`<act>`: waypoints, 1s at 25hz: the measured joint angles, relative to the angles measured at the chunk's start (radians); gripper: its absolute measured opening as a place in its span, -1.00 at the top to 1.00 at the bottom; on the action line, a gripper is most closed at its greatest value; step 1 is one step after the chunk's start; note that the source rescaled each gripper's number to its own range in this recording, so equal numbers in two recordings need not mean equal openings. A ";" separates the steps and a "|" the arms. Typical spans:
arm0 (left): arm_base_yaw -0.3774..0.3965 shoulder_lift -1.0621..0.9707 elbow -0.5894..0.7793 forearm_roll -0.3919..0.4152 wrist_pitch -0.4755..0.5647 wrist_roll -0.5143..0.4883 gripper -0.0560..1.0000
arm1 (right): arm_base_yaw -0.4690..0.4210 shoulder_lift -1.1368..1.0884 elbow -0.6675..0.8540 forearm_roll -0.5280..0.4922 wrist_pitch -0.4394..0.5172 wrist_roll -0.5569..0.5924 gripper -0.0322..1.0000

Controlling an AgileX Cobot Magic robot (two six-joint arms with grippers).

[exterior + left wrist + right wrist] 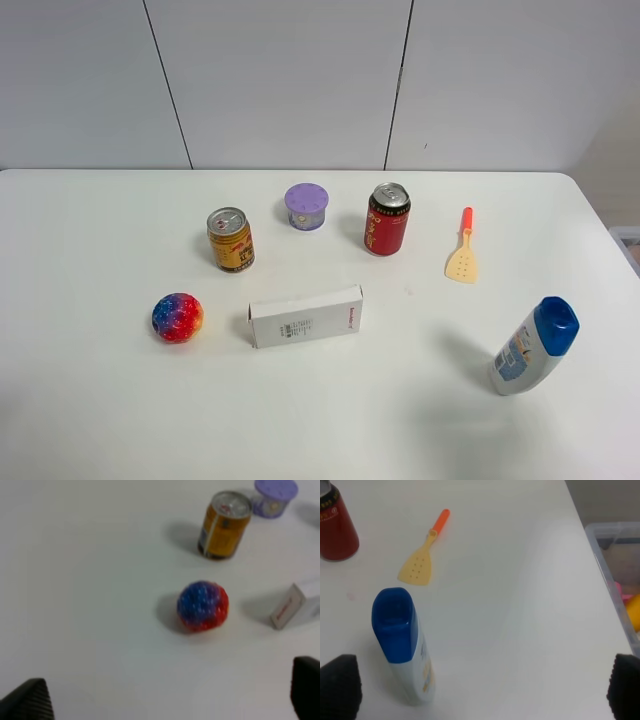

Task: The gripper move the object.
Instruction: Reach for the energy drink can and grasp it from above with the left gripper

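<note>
Near the ball (202, 606), the can (224, 525) stands up. The left gripper (165, 700) is wide open, holding nothing. The ball is in the way and might get bumped.

White table (90, 410), soft even light; pale panelled wall (280, 80) behind; clear plastic bin (612, 545) beside right edge.

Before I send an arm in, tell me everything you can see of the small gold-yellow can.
The gold-yellow can is short and looks like metal, with a silver pull-tab top and dark red-brown label marks. It stands upright on the white table, to the left of the purple lidded cup and farther back than the colourful ball and the white box. It is apart from all three; only the table touches it.
</note>
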 joint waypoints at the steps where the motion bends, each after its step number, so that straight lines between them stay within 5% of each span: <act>1: 0.000 0.046 -0.016 -0.004 -0.006 0.020 -0.81 | 0.000 0.000 0.000 0.000 0.000 0.000 -1.00; 17: -0.004 0.883 -0.499 -0.012 -0.214 0.286 -0.81 | 0.000 0.000 0.000 0.000 0.000 0.000 -1.00; 25: -0.130 1.274 -0.698 -0.008 -0.296 0.415 -0.81 | 0.000 0.000 0.000 0.000 0.000 0.000 -1.00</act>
